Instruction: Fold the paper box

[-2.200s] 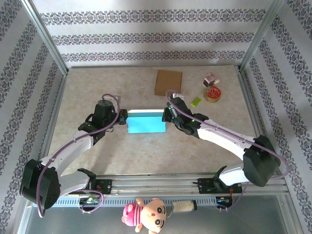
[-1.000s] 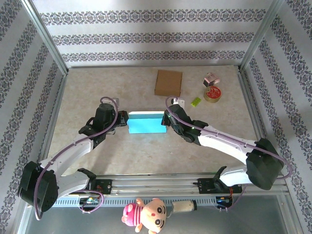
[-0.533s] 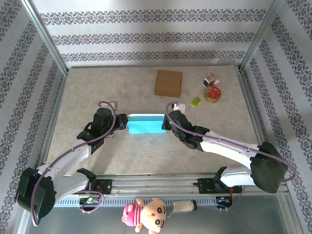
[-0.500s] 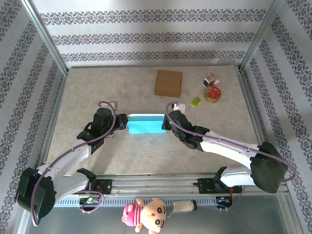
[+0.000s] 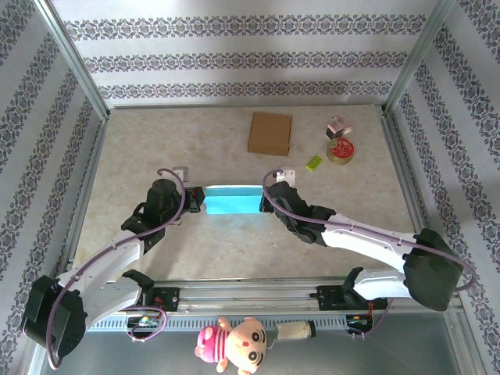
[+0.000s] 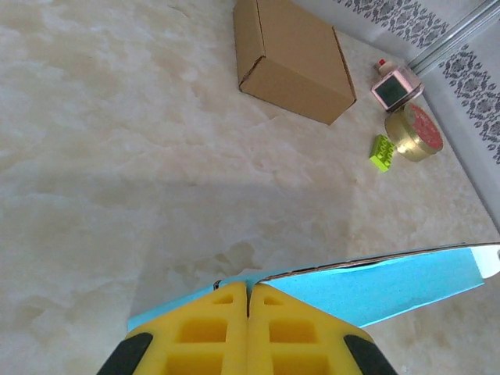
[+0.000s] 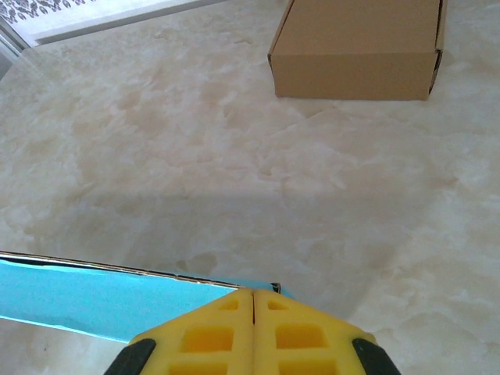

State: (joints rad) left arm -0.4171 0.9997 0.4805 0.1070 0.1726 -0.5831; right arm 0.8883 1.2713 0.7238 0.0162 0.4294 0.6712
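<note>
The paper box is a flat blue sheet (image 5: pixel 232 200) hanging lengthwise between my two grippers over the middle of the table. My left gripper (image 5: pixel 199 199) is shut on its left end, and the right gripper (image 5: pixel 266 201) is shut on its right end. In the left wrist view the yellow fingertips (image 6: pixel 248 287) meet on the sheet's upper edge, and the blue panel (image 6: pixel 391 285) runs off to the right. The right wrist view has its gripper (image 7: pixel 253 293) pinching the same edge, with the blue panel (image 7: pixel 94 301) stretching left. A shadow lies on the table under the sheet.
A closed brown cardboard box (image 5: pixel 270 133) lies at the back centre. To its right are a small pink object (image 5: pixel 337 126), a round gold and red tin (image 5: pixel 341 151) and a green piece (image 5: pixel 314 162). A plush doll (image 5: pixel 234 344) lies beyond the near rail.
Both arms have drawn back toward the near edge, carrying the blue sheet with them. The sheet looks narrower from above, tipped more on edge.
</note>
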